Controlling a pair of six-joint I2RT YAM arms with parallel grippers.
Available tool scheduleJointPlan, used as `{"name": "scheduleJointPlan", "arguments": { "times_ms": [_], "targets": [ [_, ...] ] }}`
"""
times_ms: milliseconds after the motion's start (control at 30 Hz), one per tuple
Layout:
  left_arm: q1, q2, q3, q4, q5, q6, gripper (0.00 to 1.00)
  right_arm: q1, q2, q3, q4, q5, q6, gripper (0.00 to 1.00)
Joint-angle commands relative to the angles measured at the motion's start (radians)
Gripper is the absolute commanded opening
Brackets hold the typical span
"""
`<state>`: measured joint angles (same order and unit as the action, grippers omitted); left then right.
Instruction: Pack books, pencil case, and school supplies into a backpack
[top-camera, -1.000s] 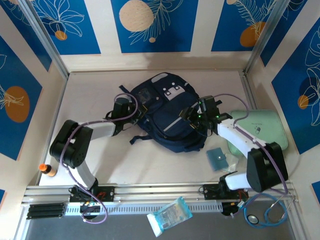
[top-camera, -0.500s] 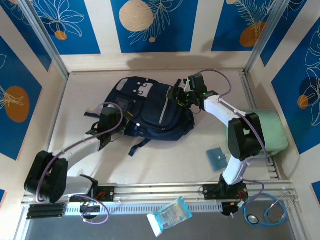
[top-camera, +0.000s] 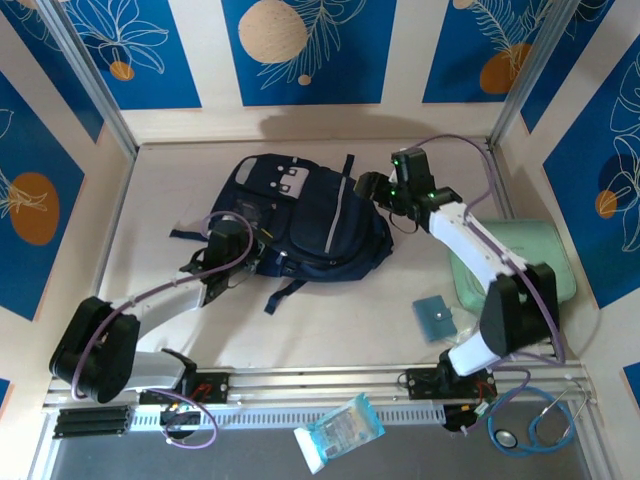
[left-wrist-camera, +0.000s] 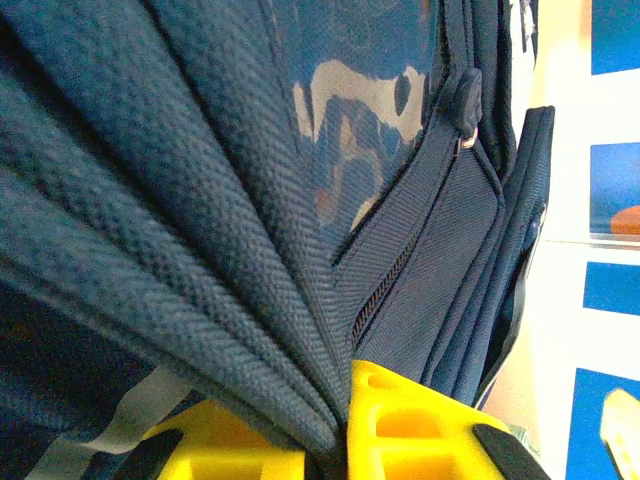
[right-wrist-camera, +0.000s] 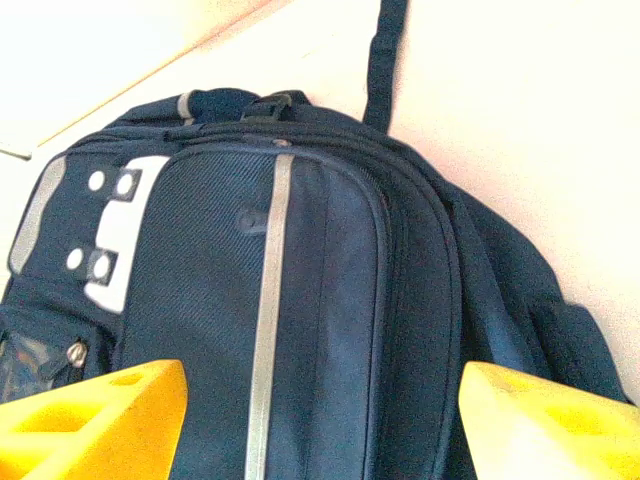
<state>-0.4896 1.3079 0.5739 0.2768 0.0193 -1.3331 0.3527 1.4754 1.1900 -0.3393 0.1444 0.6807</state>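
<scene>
Pre-opening: large navy fabric backpack (top-camera: 310, 235) is pinched at its 8 o'clock by left gripper (top-camera: 232, 252), right gripper (top-camera: 375, 188) is held spread at 2 o'clock; opening grab is judged next.

- The backpack (left-wrist-camera: 200, 200) runs off the top, left and bottom edges of the left wrist view, and its bunched folds bury the tips of the left gripper (left-wrist-camera: 335, 450).
- The right gripper (right-wrist-camera: 320, 430) has its fingers cropped by the bottom edge.
- The right arm hides part of the mint-green case (top-camera: 550, 250).

Navy backpack (top-camera: 300, 232), pale stripe (top-camera: 336, 212); teal pad (top-camera: 434, 318)
</scene>
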Motion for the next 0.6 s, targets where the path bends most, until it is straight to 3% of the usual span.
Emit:
{"name": "scheduleJointPlan", "arguments": {
  "times_ms": [0, 300, 567],
  "targets": [
    [-0.036, 0.009, 0.025, 0.062, 0.02, 0.008, 0.12, 0.097, -0.074, -0.083, -0.052, 0.059, 0.035, 0.72],
    [-0.052, 0.021, 0.046, 0.081, 0.021, 0.008, 0.12, 0.447, -0.004, -0.114, 0.033, 0.112, 0.207, 0.54],
    [-0.051, -0.001, 0.038, 0.082, 0.03, 0.0, 0.13, 0.555, 0.154, -0.035, 0.083, 0.151, 0.338, 0.47]
  ]
}}
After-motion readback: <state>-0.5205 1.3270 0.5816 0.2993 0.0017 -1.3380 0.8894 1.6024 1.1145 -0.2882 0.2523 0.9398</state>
